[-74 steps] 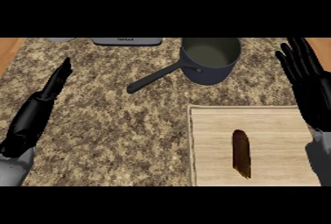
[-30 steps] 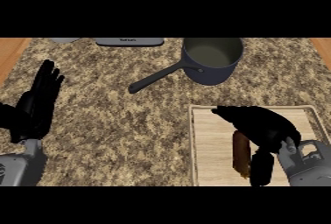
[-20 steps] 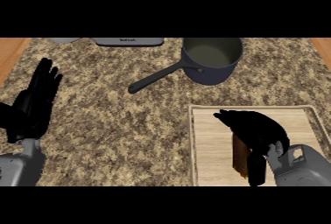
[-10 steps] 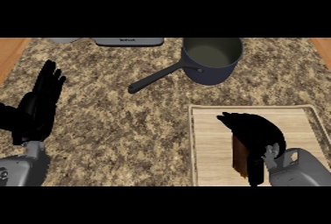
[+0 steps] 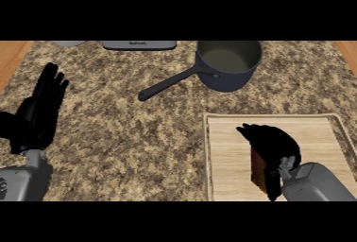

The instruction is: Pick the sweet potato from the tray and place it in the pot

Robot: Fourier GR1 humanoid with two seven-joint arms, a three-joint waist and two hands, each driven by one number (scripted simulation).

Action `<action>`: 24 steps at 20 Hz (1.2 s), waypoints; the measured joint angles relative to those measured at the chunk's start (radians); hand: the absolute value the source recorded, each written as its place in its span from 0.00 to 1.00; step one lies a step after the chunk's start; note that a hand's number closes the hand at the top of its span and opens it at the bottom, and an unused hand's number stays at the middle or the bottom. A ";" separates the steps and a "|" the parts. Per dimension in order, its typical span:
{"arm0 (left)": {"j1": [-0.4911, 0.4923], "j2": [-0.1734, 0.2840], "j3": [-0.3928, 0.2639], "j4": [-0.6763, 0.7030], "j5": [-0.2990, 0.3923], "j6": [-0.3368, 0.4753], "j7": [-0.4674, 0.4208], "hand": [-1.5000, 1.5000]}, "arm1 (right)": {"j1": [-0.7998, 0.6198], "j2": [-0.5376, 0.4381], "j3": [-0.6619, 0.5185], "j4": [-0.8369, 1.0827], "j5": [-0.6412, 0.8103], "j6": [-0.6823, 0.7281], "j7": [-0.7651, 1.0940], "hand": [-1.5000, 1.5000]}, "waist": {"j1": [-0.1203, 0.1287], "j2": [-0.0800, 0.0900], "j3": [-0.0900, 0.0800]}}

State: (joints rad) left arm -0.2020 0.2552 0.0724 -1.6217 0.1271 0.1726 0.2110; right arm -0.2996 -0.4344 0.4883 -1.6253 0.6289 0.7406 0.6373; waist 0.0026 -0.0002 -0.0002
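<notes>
At lower right, the right hand point(image 5: 273, 144) curls its fingers over the sweet potato point(image 5: 259, 173), which lies on the tray point(image 5: 226, 142). The potato looks stiff, fairly heavy and tapered, so gripping its thick middle seems safest. The left hand point(image 5: 38, 113) rests open at left; the pot point(image 5: 229, 64) stands at upper centre.

A bench point(image 5: 125, 137) with a speckled brown and tan stone top fills nearly the whole view. Strips of plain orange-brown wood point(image 5: 12, 56) show past its left and right edges. Light falls evenly across it, with no strong shadows.
</notes>
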 measured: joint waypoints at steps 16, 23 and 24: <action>-0.010 -0.011 0.024 -0.001 -0.018 -0.024 0.018 0.50 | 0.034 0.003 0.060 -0.014 0.182 -0.041 -0.237 1.00 | -0.004 -0.012 -0.010; -0.027 -0.026 0.004 0.009 -0.026 -0.024 0.017 0.50 | 0.035 0.332 0.365 -0.089 0.184 -0.185 -0.150 1.00 | 0.028 -0.004 -0.003; -0.028 -0.029 0.001 0.011 -0.029 -0.022 0.017 0.50 | 0.031 0.354 0.410 -0.093 0.172 -0.222 -0.124 1.00 | 0.029 -0.003 -0.002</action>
State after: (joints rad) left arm -0.2300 0.2263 0.0733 -1.6107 0.0979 0.1504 0.2278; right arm -0.2688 -0.0808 0.8988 -1.7179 0.8007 0.5191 0.5136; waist 0.0320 -0.0032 -0.0023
